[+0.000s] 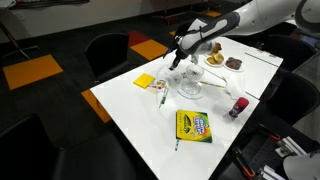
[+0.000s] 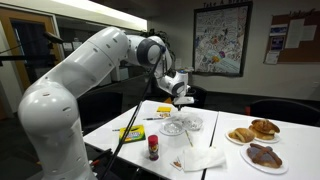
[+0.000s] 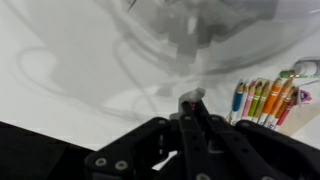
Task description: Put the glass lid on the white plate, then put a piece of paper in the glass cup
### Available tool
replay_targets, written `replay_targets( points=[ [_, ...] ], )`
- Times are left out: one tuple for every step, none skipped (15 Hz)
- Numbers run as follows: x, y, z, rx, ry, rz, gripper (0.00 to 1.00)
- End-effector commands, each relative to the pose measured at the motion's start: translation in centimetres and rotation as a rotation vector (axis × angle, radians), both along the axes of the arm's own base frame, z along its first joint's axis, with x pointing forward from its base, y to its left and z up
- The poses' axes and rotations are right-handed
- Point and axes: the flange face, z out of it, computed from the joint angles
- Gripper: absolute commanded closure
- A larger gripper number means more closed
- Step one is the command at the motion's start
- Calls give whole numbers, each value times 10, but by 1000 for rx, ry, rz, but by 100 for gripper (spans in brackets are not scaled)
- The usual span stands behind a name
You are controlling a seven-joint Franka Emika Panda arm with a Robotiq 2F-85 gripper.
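Observation:
The white plate [image 1: 190, 94] stands mid-table with the glass lid [image 1: 190, 85] resting on it; both also show in an exterior view [image 2: 182, 125]. In the wrist view the lid is a blurred clear dome [image 3: 200, 30] at the top. The small glass cup [image 1: 161, 90] stands just beside the plate, toward the yellow notes. My gripper [image 1: 178, 60] hovers above the table over the cup and plate area [image 2: 181, 93]. Its fingers [image 3: 192, 98] are pressed together on a small pale scrap that looks like paper.
A yellow note pad [image 1: 145, 81] lies near the table edge. A crayon box [image 1: 193, 125] lies nearer the front. A red-capped tube [image 1: 238, 106], two pastry plates [image 2: 255, 140] and a white napkin [image 2: 203, 158] are around.

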Motion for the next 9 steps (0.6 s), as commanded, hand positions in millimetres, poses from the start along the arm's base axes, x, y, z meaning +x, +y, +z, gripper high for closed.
replay_targets(
  points=[
    [-46, -29, 40, -86, 128, -40, 98],
    [-55, -40, 50, -108, 161, -58, 98],
    [-66, -52, 59, -139, 191, -85, 98],
    [-74, -62, 66, -158, 216, -99, 98],
    [-84, -74, 75, -181, 238, -120, 98],
    [-92, -84, 81, -199, 257, -137, 98],
    [-99, -93, 85, -215, 275, -153, 98],
    [-105, -102, 88, -228, 292, -162, 98],
    [-109, -106, 87, -235, 302, -166, 98]
  ],
)
